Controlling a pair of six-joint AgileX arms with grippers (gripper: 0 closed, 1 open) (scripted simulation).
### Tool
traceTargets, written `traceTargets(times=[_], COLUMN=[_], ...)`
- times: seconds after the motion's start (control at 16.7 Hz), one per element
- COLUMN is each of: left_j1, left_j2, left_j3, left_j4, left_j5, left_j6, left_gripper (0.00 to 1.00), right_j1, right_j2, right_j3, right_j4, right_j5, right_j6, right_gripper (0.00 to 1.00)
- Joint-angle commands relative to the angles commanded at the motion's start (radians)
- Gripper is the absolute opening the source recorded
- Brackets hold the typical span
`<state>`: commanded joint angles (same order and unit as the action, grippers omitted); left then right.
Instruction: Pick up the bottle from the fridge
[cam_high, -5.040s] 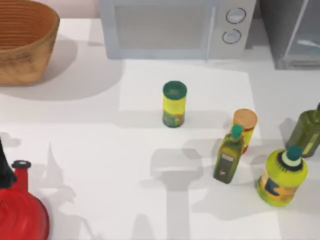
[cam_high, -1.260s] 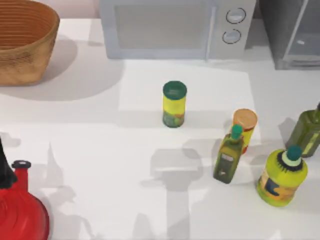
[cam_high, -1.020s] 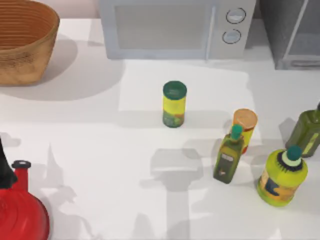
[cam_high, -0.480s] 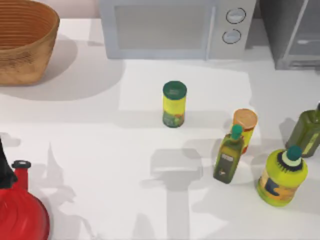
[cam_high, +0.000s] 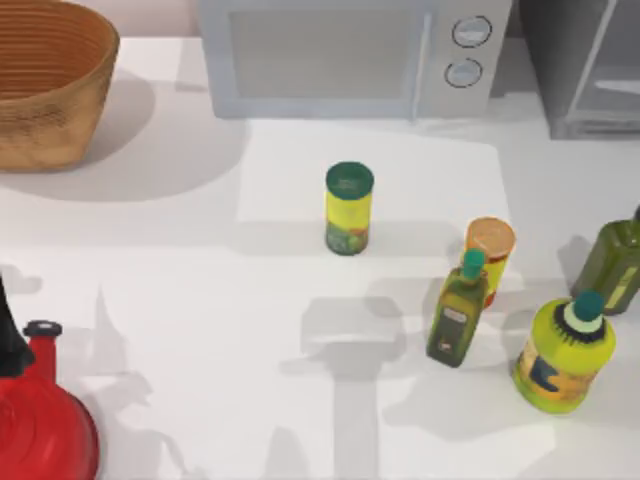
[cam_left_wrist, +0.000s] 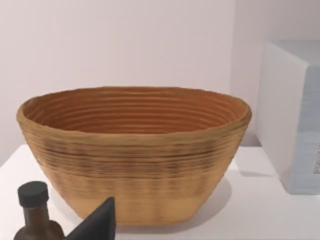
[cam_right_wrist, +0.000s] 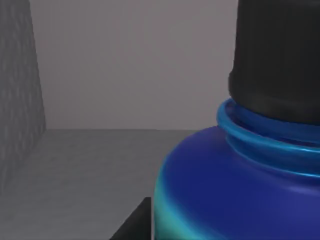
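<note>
Standing upright inside the fridge, the bottle points its black cap straight up, long axis vertical, on the grey floor of the compartment. The right end effector sits very close to it; a dark finger tip shows beside the blue body, but whether the fingers are spread or pinching cannot be told. The left arm is parked near the basket.

Bright, even light; soft shadows on table; slight blur.
</note>
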<state>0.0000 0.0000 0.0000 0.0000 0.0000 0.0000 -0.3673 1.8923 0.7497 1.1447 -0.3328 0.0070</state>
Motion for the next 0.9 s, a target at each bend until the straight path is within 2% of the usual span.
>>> traceTargets(times=[0.54, 0.9], left_j1=[0.000, 0.000], left_j2=[0.000, 0.000], left_j3=[0.000, 0.000], left_j4=[0.000, 0.000], left_j5=[0.000, 0.000], left_j6=[0.000, 0.000], left_gripper=[1.00, 1.00], right_j1=[0.014, 0.085], right_j2=[-0.058, -0.422], right_j3=[-0.032, -0.175], right_j4=[-0.031, -0.255], right_j5=[0.005, 0.075], right_j6=[-0.002, -0.015], right_gripper=[0.00, 0.00])
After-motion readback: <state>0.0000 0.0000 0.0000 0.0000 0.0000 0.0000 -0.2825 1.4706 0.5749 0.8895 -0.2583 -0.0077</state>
